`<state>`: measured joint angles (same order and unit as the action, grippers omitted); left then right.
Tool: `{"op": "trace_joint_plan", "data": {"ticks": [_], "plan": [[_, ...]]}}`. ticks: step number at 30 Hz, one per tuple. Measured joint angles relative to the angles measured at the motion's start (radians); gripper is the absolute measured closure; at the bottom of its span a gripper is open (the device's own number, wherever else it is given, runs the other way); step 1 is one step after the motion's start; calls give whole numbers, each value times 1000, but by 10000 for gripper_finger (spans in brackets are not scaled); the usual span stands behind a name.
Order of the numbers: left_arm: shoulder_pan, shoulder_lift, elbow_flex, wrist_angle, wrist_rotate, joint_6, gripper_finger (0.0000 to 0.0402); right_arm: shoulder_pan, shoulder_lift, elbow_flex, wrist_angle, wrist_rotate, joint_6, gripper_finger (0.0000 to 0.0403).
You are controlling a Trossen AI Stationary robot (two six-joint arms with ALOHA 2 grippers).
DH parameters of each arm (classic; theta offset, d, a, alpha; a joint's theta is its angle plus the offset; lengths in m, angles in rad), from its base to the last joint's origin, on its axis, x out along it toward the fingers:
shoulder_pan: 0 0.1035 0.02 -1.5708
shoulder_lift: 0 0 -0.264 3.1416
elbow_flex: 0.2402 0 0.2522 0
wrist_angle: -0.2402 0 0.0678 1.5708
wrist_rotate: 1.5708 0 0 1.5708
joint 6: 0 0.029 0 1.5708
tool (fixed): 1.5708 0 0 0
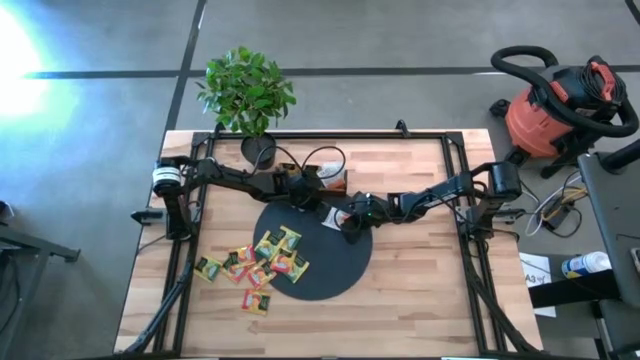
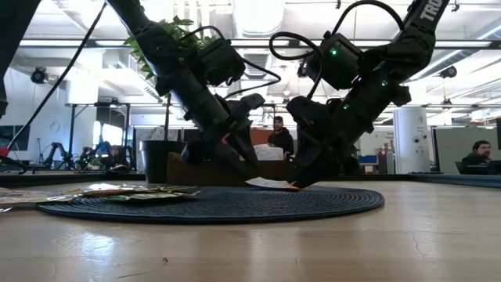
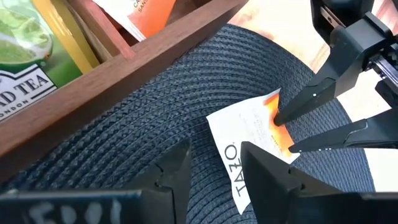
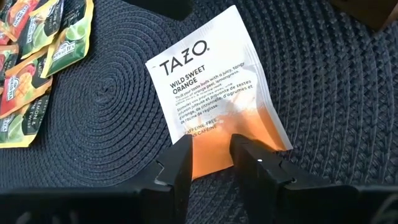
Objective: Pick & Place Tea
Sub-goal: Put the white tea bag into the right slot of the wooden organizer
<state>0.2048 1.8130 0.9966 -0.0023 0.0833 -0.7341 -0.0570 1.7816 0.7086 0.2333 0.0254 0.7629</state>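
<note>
A white-with-orange tea sachet (image 4: 208,74) marked TAZO lies on the far part of the black woven disc (image 1: 310,262). My right gripper (image 4: 211,142) has come in from the table's right and is part open at the sachet's orange end. My left gripper (image 3: 214,158) is open just above the sachet's white end (image 3: 231,163), its fingers on either side of that end; whether they touch it I cannot tell. Several green, yellow and orange-red sachets (image 1: 255,265) lie flat in a heap across the disc's left edge and the table. At the sachet's orange end (image 4: 211,127) my right gripper keeps a gap between its two fingers (image 3: 297,107), which slant down from the table's right. The sachet (image 2: 268,183) sits nearly flat, its orange end on the disc and its white end low over the disc.
The brown wooden compartment tray (image 3: 143,59), with sachets in it, stands at the disc's far edge right behind my left gripper. A potted plant (image 1: 248,90) stands at the table's far edge. Bare wood (image 1: 420,280) stretches to the right of the disc.
</note>
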Motion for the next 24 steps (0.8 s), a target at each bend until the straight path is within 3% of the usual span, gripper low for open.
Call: {"op": "trace_joint_plan", "data": {"ticks": [16, 24], "plan": [[-37, 1, -20, -12, -2, -27, 289, 7, 5, -5, 66, 2, -17, 299], [-54, 25, -69, 77, 4, -143, 289, 7, 5, -6, 70, 24, -15, 299]]}}
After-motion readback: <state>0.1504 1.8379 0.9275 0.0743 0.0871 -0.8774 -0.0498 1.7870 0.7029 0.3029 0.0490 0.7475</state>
